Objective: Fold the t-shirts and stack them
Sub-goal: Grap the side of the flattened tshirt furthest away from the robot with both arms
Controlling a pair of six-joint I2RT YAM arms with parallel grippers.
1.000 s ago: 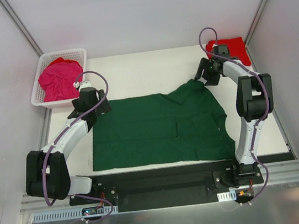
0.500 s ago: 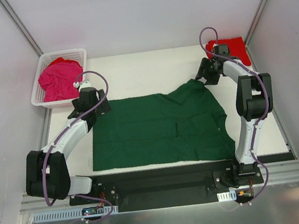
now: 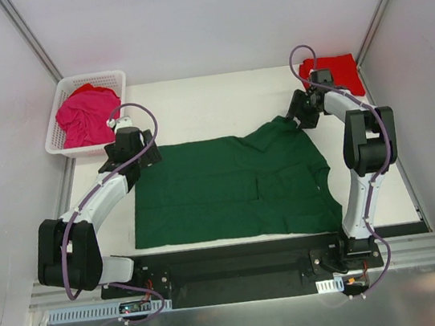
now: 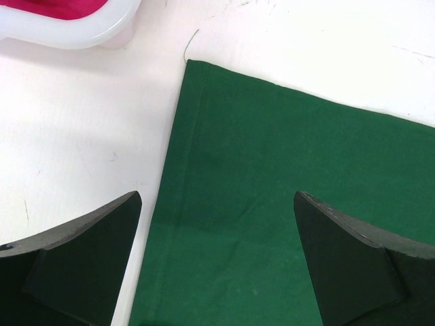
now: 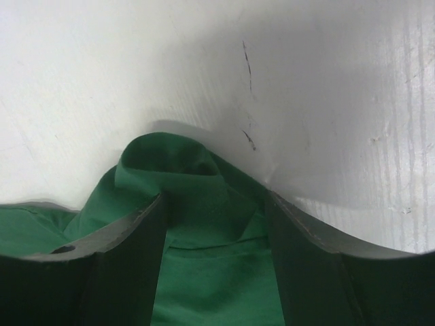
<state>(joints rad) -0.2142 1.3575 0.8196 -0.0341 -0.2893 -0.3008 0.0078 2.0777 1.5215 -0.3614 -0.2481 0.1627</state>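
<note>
Table [image 3: 216,98] white, walled on three sides, both arm bases at 6 o'clock. Green t-shirt [image 3: 229,190] is the biggest item. It is spread flat across the middle of the table toward 6 o'clock, long side running 9 to 3. Its 1 o'clock corner is rucked into a small hump, the rest smooth.

Left arm [image 3: 86,210] reaches from 7 o'clock up to the shirt's 11 o'clock corner. Right arm [image 3: 366,150] reaches from 5 o'clock up to the rucked corner.

White lattice basket [image 3: 56,125] sits at 10 o'clock of the table. Pink t-shirt [image 3: 85,117] is crumpled inside it, lying within the rim. Red t-shirt [image 3: 338,69] lies at 2 o'clock by the right wall, partly hidden behind the right wrist, well apart from the green one.

Left gripper [image 3: 132,160] is over the green shirt's 11 o'clock corner. In the left wrist view its fingers are spread wide [image 4: 217,200], with the hem [image 4: 173,176] running between them and nothing held.

Right gripper [image 3: 294,120] straddles the hump. In the right wrist view [image 5: 216,197] the fingers sit either side of bunched green cloth that fills the gap. Cannot tell whether it is pinched.
</note>
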